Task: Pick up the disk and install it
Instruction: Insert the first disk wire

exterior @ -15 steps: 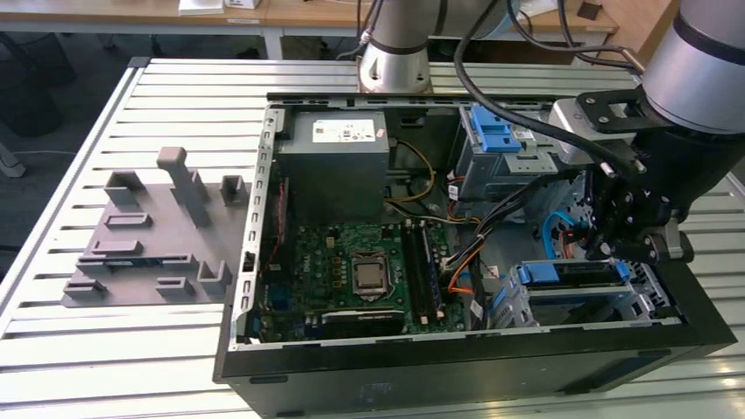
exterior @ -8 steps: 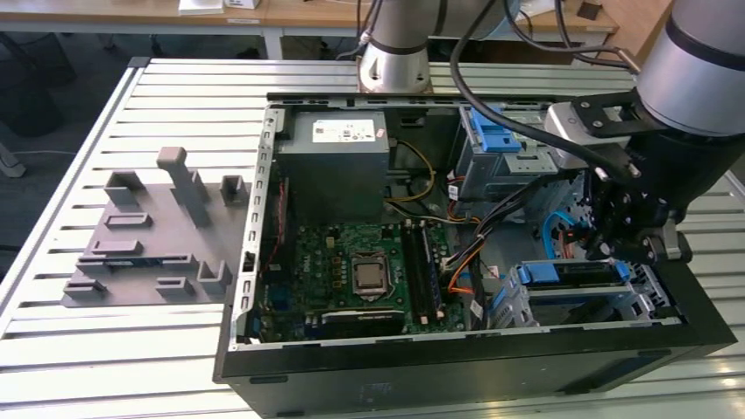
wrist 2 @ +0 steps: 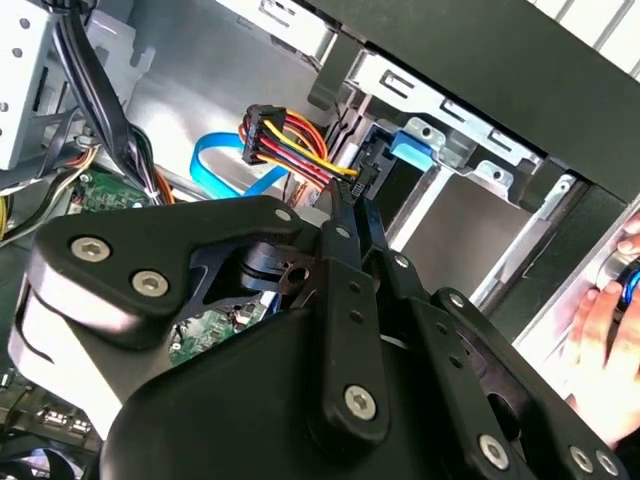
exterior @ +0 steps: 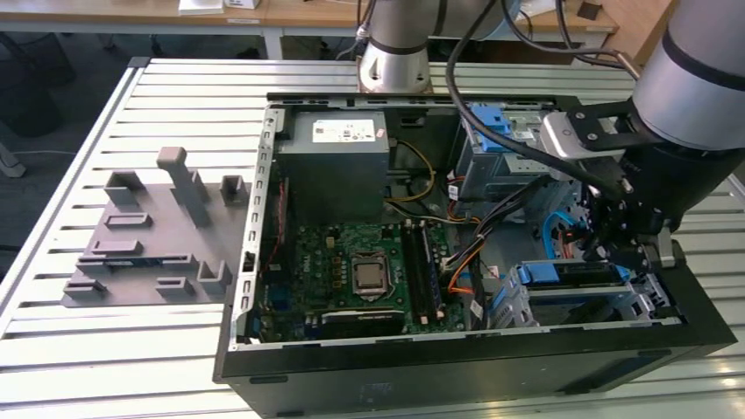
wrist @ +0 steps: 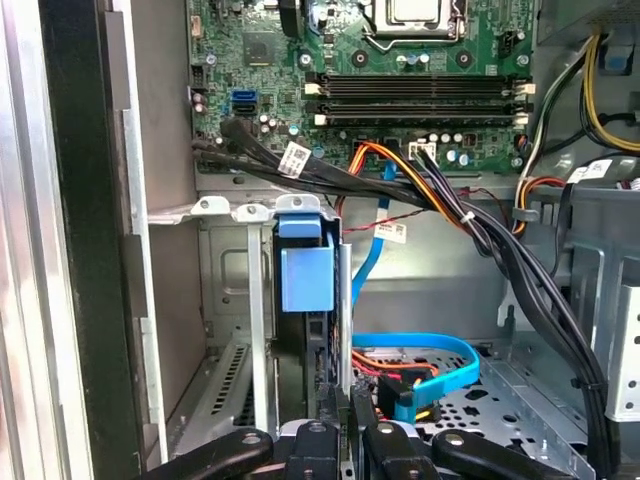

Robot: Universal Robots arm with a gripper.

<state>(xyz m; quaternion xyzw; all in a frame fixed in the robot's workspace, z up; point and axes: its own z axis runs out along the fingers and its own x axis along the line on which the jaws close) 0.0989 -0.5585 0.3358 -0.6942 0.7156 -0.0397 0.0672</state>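
**A:** Where has the disk got to?

**B:** The disk (wrist: pixel 305 300) stands on edge in the metal drive cage (wrist: pixel 222 265) at the near right corner of the open computer case (exterior: pixel 466 371) in the exterior view. In the first wrist view its blue carrier tab faces out between the cage's upright rails, just beside the blue data cable (wrist: pixel 420 365) coiled on the perforated case floor.

**A:** And the gripper?

**B:** The gripper (exterior: pixel 629 249) hangs directly above that bay in the exterior view. In the second wrist view its black fingers (wrist 2: pixel 350 215) come together to a narrow tip that reaches the back edge of the disk, beside the red, yellow and black power wires (wrist 2: pixel 290 140). The jaws look drawn together there, pressing or pinching at the disk's rear edge, but I cannot tell whether they truly grip it or just touch it.

**A:** So how far along is the job?

**B:** Late, I'd judge. The disk is off the table and inside its slot, so pick-up and most of the insertion look done. Whether it is fully seated or its connectors are mated, I cannot see.

**A:** Anything else nearby?

**B:** The motherboard (exterior: pixel 361 271) lies to the left of the bay, and a person's hand (wrist 2: pixel 612 310) shows outside the case in the second wrist view.
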